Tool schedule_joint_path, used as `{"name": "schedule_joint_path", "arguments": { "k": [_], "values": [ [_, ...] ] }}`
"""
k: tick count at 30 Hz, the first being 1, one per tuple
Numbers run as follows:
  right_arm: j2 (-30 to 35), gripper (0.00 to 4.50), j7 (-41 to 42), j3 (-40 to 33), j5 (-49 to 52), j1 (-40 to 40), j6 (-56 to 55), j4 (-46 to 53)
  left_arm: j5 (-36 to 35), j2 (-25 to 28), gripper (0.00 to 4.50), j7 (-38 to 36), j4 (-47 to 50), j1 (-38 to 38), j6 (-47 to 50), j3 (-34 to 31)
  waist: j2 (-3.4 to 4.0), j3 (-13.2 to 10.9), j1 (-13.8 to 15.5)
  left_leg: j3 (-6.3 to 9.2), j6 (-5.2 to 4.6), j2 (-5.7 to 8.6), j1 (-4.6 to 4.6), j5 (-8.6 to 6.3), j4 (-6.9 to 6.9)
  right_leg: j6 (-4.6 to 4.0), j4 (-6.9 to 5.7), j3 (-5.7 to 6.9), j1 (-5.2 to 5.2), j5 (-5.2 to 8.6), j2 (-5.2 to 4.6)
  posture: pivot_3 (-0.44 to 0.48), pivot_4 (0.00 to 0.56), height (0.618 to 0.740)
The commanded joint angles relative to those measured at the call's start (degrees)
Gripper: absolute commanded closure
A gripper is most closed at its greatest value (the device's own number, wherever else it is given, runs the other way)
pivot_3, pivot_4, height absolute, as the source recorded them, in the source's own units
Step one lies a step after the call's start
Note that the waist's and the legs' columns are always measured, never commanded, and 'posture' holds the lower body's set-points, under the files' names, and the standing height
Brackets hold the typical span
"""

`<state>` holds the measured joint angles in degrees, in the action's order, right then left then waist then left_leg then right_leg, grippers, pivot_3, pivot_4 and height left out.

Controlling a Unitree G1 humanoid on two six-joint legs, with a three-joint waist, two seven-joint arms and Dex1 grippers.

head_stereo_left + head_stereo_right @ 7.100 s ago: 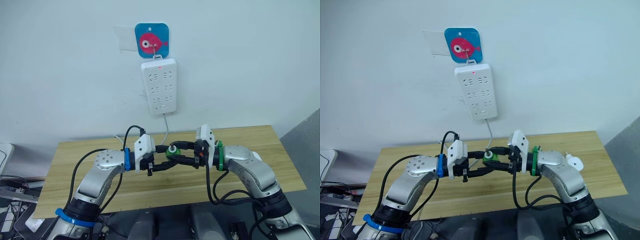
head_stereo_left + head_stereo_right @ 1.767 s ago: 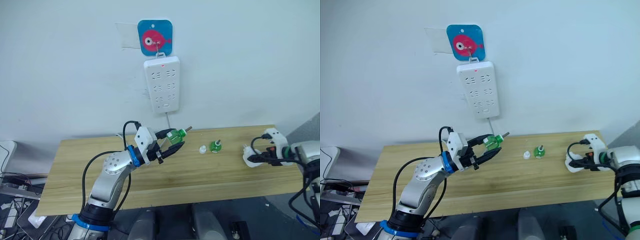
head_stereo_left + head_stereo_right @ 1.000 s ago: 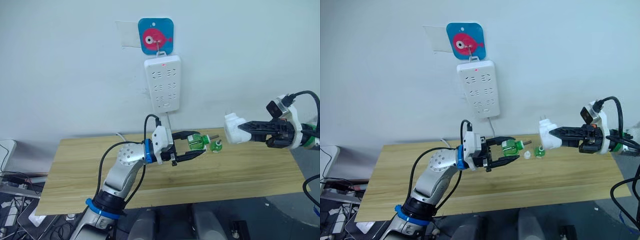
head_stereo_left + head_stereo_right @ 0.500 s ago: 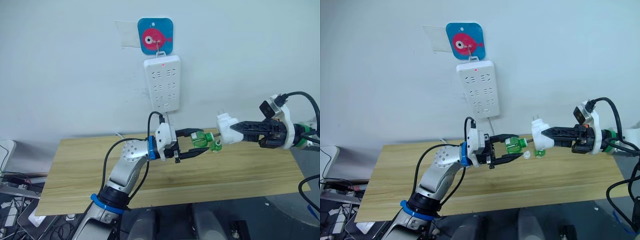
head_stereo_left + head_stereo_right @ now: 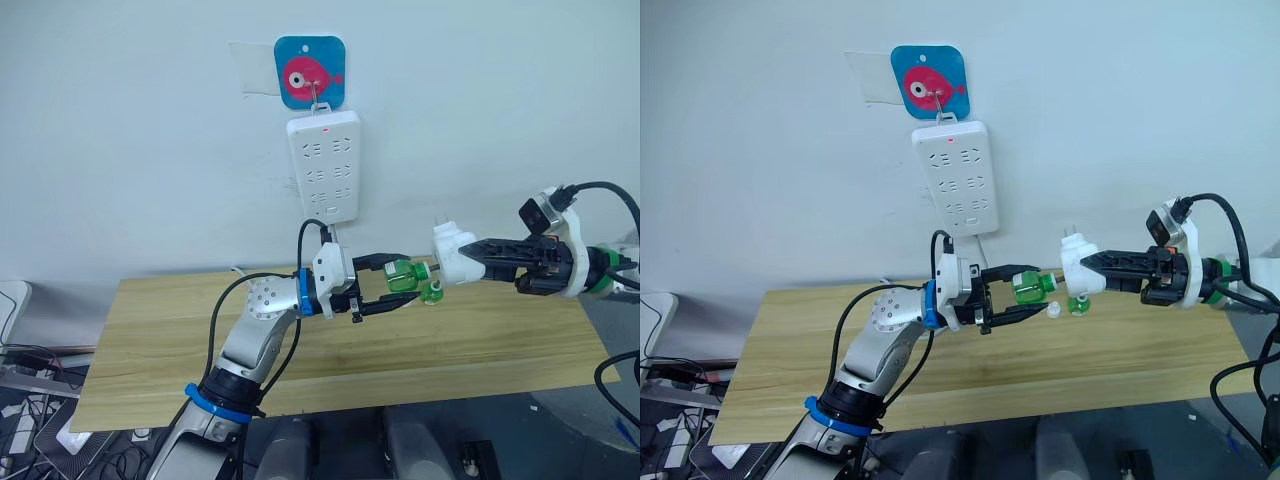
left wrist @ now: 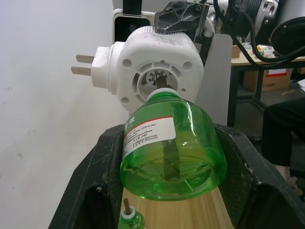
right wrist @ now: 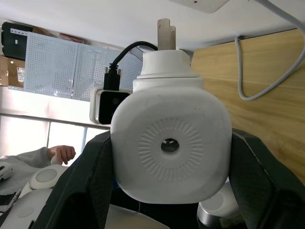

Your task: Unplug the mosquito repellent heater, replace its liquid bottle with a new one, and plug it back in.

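Midair meeting above the pale wooden desk [image 5: 300,350]. Left gripper [image 5: 400,287], jaws clamped on the sides of a small translucent green bottle with a white printed label [image 5: 402,276], held roughly level with its neck pointing toward the robot's right. Right gripper [image 5: 470,262], jaws clenched on the small white plastic plug-in heater with rounded body [image 5: 453,252], its two metal prongs [image 6: 85,65] sticking up.

Left wrist view: mouth of the held bottle [image 6: 171,143] sits right at the round toothed socket on the heater's underside [image 6: 157,62]; a dark wick tip shows in the middle of that opening. Cannot tell whether the neck is seated or only touching. Right wrist view: heater's round top face [image 7: 170,145] with radial ribbing and a central hole faces the camera, black fingers [image 7: 90,181] on both flanks.

Second small green bottle with a bare neck and dark wick [image 5: 433,291] stands upright on the desk, just below the held pair. Small whitish cap [image 5: 1051,311] lies on the desk just beside it, toward the robot's left.

Wall behind: long white power strip [image 5: 323,165] hangs from a hook on a blue square plaque bearing a pink fish [image 5: 310,71]; red indicator lit near its top; its white cord [image 5: 333,235] drops down behind the desk.
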<state>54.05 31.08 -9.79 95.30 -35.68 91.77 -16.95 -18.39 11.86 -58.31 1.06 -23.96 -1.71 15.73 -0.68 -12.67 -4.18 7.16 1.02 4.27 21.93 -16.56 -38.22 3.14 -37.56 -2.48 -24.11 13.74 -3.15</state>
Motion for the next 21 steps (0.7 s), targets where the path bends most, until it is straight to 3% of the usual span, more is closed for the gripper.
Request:
{"name": "schedule_joint_path", "arguments": {
  "k": [1, 21],
  "values": [
    [0.4, 1.55, 0.4, -0.8, 2.2, 0.3, 0.7, 3.6, -0.5, -0.7, 2.24, -0.2, 0.9, -1.5, -0.6, 0.1, 0.00, 0.0, 0.0, 0.00, 0.00, 0.00, 0.00, 0.00, 0.00, 0.00, 0.00, 0.00, 0.00, 0.00, 0.00, -0.151, 0.211, 0.740],
    [0.6, 1.55, 0.7, -1.1, 2.6, 0.8, 0.5, 4.4, 0.1, -0.4, 2.24, -1.0, -0.3, -2.3, -1.4, -0.4, 0.00, 0.0, 0.0, -0.01, 0.00, 0.00, 0.00, 0.00, -0.02, 0.00, -0.02, 0.00, 0.00, 0.00, 0.01, -0.156, 0.210, 0.740]
  ]
}}
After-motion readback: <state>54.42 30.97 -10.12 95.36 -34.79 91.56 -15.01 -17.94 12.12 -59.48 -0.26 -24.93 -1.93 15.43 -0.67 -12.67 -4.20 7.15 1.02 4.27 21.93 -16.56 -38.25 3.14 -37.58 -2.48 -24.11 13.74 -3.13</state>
